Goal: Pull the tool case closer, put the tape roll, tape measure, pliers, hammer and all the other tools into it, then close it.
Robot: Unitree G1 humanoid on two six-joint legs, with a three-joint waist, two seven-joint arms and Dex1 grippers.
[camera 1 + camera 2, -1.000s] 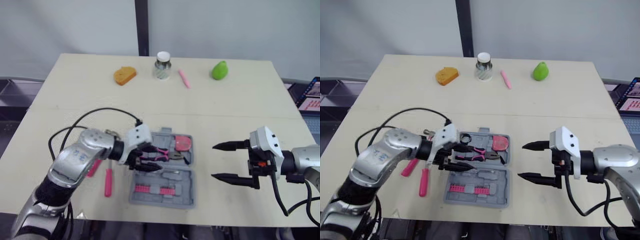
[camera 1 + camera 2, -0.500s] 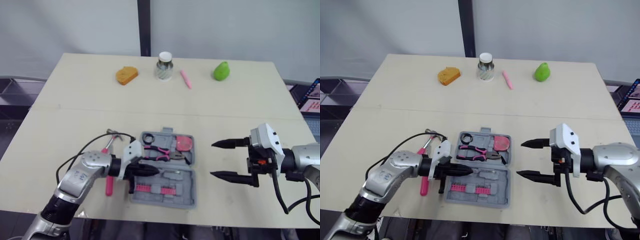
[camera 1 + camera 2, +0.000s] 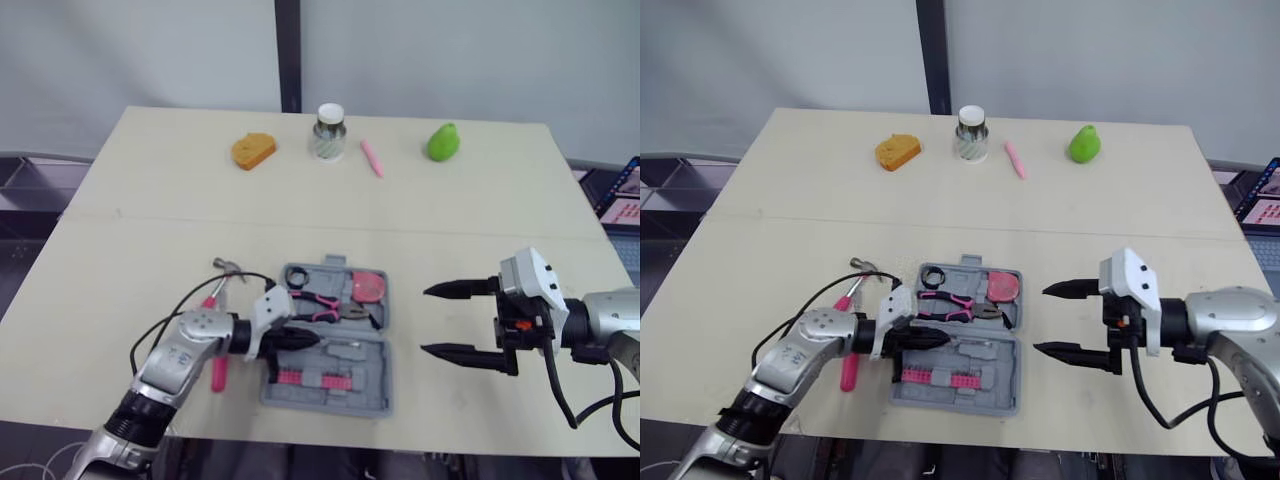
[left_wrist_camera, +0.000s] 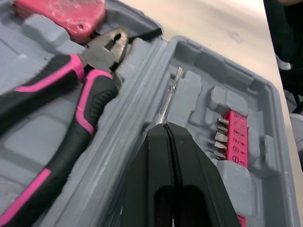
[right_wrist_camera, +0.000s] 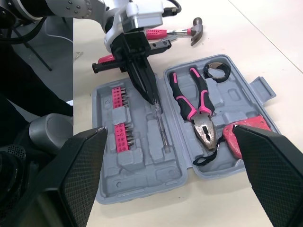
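Observation:
The grey tool case lies open at the table's front centre. Its far half holds the black tape roll, pink-handled pliers and red tape measure. Its near half holds pink bit strips and a thin metal rod. My left gripper is shut, and its tip touches the end of that rod. Left of the case lie the hammer and a pink screwdriver. My right gripper hangs open just right of the case with nothing in it.
Along the table's far edge stand an orange bread-shaped piece, a small jar, a pink marker and a green pear. A laptop sits beyond the right edge.
My left gripper has shut, its arm has dropped lower, and its tip now rests in the case's near half. The hammer is less hidden now. The right arm has not moved.

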